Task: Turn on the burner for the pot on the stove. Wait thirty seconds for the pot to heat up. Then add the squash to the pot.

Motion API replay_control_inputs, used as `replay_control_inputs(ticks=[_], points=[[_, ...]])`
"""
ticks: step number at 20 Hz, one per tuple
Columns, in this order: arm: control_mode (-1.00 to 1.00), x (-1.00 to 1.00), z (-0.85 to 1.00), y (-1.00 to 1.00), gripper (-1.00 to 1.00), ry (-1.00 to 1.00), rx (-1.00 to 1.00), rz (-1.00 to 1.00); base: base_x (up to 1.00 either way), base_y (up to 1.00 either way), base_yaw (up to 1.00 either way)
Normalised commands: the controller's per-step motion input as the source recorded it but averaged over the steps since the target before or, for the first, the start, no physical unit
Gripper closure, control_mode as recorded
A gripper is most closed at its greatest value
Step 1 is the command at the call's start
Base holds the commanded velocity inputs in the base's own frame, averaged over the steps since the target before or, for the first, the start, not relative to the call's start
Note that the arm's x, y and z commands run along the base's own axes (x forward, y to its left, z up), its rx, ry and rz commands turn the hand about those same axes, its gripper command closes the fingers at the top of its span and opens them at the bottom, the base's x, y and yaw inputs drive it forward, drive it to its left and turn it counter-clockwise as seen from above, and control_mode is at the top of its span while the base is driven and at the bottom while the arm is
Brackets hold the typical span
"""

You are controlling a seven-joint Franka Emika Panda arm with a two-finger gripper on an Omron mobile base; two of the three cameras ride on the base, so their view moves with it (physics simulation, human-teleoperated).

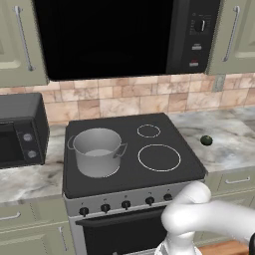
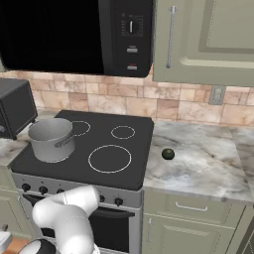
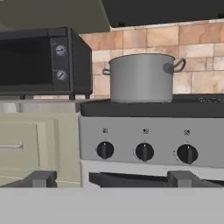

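Fingers low before the stove's knob row, pot above and beyond them.

In the hand view the fingers (image 3: 111, 178) stand spread wide apart, pinching nothing, their two dark tips (image 3: 40, 178) level with the top of the oven door. Just above and ahead of them runs the knob row, the left knob (image 3: 105, 150) nearest the left tip, two more toward the right. The pot (image 3: 142, 78) sits higher and farther back on the stove (image 1: 129, 175), on its left side, over the burner (image 1: 97, 174) it hides. The squash (image 1: 206, 140) lies well off to the fingers' right on the counter (image 2: 208, 163), beside the stove's right edge. A toaster oven (image 3: 41, 61) stands up and left of the fingers.
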Motion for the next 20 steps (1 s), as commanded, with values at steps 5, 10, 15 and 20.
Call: replay_control_inputs(ticks=[5,10,15,20], points=[[-1.0,0.0,0.0,0.01,-1.0,-0.17,0.0,0.0,0.0,0.0,0.0],[-1.0,0.0,0.0,0.06,-1.0,-0.03,0.0,0.0,0.0,0.0,0.0],[-1.0,0.01,0.0,0.02,-1.0,0.0,0.0,0.0,0.0,0.0,0.0],[-1.0,0.17,0.0,0.0,-1.0,0.01,0.0,0.0,0.0,0.0,0.0]])
